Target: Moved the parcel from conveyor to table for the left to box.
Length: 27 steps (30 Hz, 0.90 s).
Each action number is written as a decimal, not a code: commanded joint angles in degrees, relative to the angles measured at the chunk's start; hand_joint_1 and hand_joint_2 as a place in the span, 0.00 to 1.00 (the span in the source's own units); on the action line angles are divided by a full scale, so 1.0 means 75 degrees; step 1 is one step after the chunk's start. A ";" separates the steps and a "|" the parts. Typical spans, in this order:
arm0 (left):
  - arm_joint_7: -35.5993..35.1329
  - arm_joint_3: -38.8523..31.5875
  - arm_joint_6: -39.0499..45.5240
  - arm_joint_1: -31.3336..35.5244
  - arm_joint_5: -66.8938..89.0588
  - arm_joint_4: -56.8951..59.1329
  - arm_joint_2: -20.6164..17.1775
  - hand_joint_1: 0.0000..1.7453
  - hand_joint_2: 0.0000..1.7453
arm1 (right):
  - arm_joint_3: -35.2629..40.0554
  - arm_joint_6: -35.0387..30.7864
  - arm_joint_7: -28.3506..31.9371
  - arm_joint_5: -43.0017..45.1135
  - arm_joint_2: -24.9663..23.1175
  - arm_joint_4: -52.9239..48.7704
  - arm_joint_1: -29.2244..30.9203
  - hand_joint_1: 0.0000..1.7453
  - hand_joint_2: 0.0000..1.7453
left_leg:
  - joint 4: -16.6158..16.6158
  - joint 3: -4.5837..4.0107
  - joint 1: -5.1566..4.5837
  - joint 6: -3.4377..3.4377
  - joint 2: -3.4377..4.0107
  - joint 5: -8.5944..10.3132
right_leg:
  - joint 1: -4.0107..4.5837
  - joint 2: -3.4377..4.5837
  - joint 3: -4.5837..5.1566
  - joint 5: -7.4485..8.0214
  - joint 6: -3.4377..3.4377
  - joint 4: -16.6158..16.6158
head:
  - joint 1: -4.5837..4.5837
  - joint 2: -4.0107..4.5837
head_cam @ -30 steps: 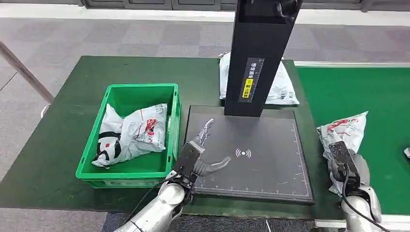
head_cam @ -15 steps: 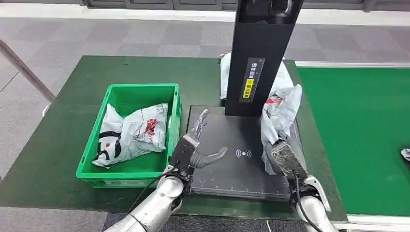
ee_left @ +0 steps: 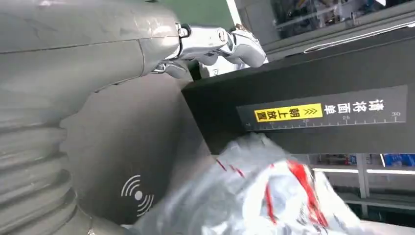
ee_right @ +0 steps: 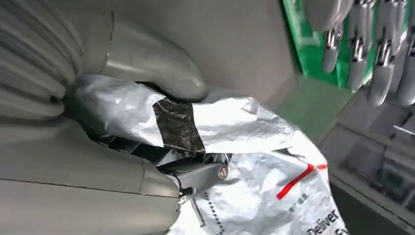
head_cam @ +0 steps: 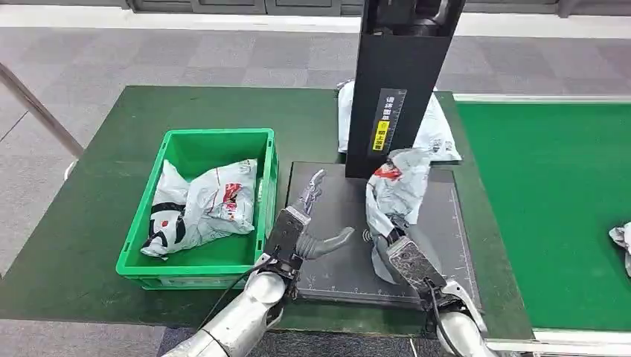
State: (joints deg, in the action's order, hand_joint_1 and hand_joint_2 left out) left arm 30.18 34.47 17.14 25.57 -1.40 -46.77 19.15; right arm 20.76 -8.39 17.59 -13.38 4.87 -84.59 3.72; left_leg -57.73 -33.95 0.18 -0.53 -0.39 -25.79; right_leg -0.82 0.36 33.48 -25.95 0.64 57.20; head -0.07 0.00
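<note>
head view: the right robot hand gripped a white parcel and held it above the black scan pad, close in front of the black post with its yellow label. the parcel, crumpled and marked in red, rose from the robot hand toward the foot of the post. the left robot hand hovered over the pad's left edge with fingers spread and thumb stretched toward the parcel, holding nothing. a green crate stood on the green bench just left of the pad, with another white parcel lying crumpled inside. a third parcel lay on the bench behind the post. the green conveyor ran along the bench's right side, and a scrap of white wrapping showed at its far right edge.

left wrist view: the left robot hand was open over the pad, and the parcel hung in front of the post.

right wrist view: the thumb and fingers of the right robot hand clamped the parcel at a black patch on the wrapping; the spread fingers of the left robot hand hung beyond it, near the crate.
</note>
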 commanded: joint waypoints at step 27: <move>0.0230 0.0214 0.0014 0.0821 -0.0373 0.0994 0.0085 0.00 1.00 | -0.0324 -0.0105 0.1651 0.1545 -0.0489 0.0833 0.0374 0.00 1.00 | 0.0007 0.0008 0.0000 -0.0001 0.0004 0.0002 | 0.0001 -0.0003 -0.0015 0.0002 -0.0005 -0.0009 | 0.0000 0.0000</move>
State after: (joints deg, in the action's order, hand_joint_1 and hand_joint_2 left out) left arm 31.45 34.49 16.46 29.02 -3.54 -43.76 20.87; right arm 25.68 -3.48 30.56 -4.07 3.96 -81.85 5.94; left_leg -57.73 -33.97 0.16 -0.53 -0.40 -25.78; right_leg -0.84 0.33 33.46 -25.94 0.64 57.20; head -0.07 0.00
